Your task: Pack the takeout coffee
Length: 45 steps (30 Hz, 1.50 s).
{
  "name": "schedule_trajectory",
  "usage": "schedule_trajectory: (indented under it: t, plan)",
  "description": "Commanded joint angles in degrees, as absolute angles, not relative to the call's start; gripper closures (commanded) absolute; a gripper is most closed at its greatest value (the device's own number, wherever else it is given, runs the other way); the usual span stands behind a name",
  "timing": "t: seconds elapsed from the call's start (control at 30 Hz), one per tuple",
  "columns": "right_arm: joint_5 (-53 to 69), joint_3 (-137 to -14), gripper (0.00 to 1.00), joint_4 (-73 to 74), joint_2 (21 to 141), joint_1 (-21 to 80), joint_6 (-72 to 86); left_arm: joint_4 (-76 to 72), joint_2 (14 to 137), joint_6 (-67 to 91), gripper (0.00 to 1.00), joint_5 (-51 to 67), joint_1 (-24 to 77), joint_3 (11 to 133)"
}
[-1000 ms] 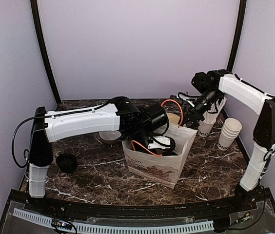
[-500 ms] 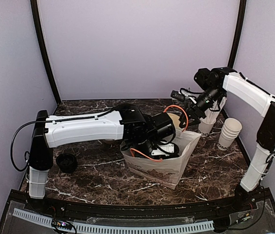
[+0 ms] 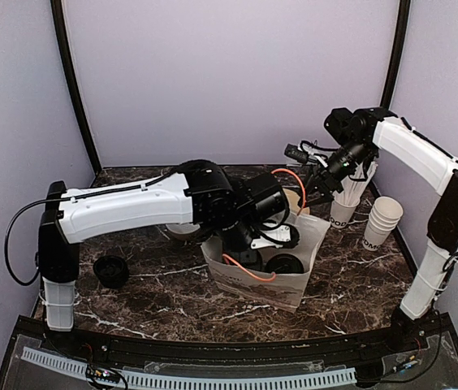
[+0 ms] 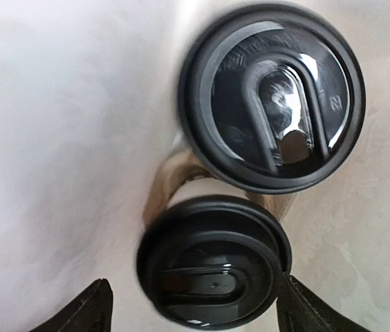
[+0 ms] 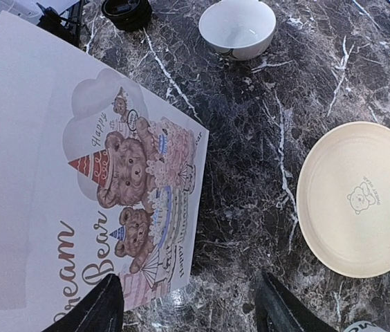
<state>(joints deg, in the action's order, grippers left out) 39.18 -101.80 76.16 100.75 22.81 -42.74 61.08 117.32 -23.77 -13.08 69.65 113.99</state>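
Two takeout coffee cups stand upright side by side inside the white paper bag (image 3: 253, 280). In the left wrist view I see only their black lids, one (image 4: 271, 97) farther off and one (image 4: 214, 261) close. My left gripper (image 3: 255, 242) (image 4: 195, 294) is inside the bag, open, with the near lid between its fingers and a gap beside the left finger (image 4: 93, 310). One lid (image 3: 284, 264) also shows from above. My right gripper (image 3: 312, 187) (image 5: 189, 283) is open and empty, raised above the bag's back right side.
A stack of lidless white cups (image 3: 382, 221) and a cup of white sticks (image 3: 344, 210) stand at the back right. A cream plate (image 5: 361, 197) lies behind the bag, with a white bowl (image 5: 238, 28) further left. A black lid (image 3: 111, 270) lies at the left.
My left gripper went down into the bag with a cup, opened, and now sits a little higher over the lids. My right gripper rose up and back from the bag's rim.
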Motion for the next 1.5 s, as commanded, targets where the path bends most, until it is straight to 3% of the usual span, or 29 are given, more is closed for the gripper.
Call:
schedule_trajectory:
  t: [0.0,0.47,0.67,0.77,0.93,1.07,1.23,1.3,1.4,1.47]
  plan:
    - [40.0,-103.6,0.35,76.1,100.2,22.5,-42.2,63.0,111.7,-22.2,0.16,-11.9,69.7,116.1]
    - [41.5,-110.4,0.35,80.4,100.9,22.5,-41.6,62.7,105.9,-22.1,0.17,-9.6,71.0,121.7]
    - [42.8,-107.8,0.34,80.4,94.7,22.5,-40.7,54.3,99.3,-23.1,0.20,-8.7,71.2,118.3]
    - [46.4,-107.0,0.29,81.3,90.4,22.5,-41.5,48.1,96.1,-24.4,0.21,-10.5,71.2,113.2]
    - [55.2,-99.9,0.07,80.1,81.3,24.3,-46.8,38.4,91.3,-26.3,0.23,-13.3,70.7,108.6]
    - [52.8,-100.2,0.11,76.7,82.5,26.9,-40.8,33.9,88.7,-24.9,0.23,-15.3,70.7,107.4]
    - [43.9,-98.5,0.31,62.8,83.5,30.5,-26.6,24.6,82.2,-23.1,0.23,-20.4,70.7,101.3]
    - [43.2,-100.0,0.52,62.6,85.5,31.6,-25.1,17.7,78.7,-22.8,0.22,-24.1,70.6,96.7]
    - [44.2,-101.3,1.00,62.9,86.3,33.8,-24.9,8.5,74.4,-23.1,0.20,-29.1,70.5,89.9]
    - [43.9,-101.4,1.00,62.1,85.4,36.1,-25.3,5.8,70.8,-23.0,0.20,-30.7,70.1,87.2]
